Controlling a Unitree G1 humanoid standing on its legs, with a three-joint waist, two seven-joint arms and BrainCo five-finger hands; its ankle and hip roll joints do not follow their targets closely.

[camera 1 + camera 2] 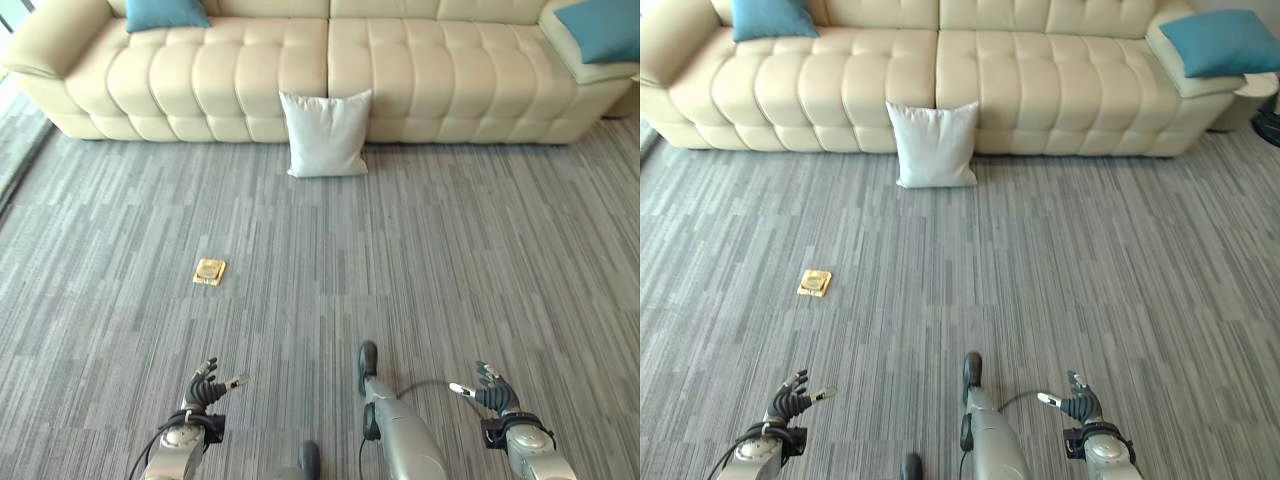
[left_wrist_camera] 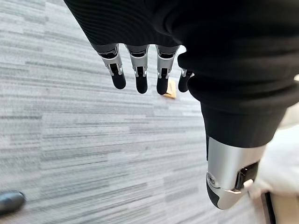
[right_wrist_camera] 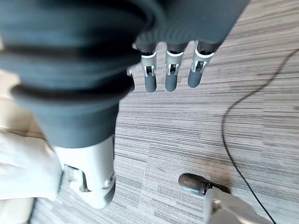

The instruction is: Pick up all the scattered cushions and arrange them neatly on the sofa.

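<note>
Cushion [image 1: 325, 133] – white, square, upright against sofa [image 1: 420, 80]

**Open carpet up to the sofa front**

The grey carpet [image 1: 450, 260] lay bare from the hands to the sofa [image 1: 330, 70] at 12 o'clock. A white cushion [image 1: 324, 133] leaned against the sofa front, dead ahead. A small yellow floor plate [image 1: 209, 271] sat at 11 o'clock, low and flat. Teal cushions [image 1: 165, 13] occupied the seat's far ends at 10 and 2 o'clock; the middle seat stood free.
</note>
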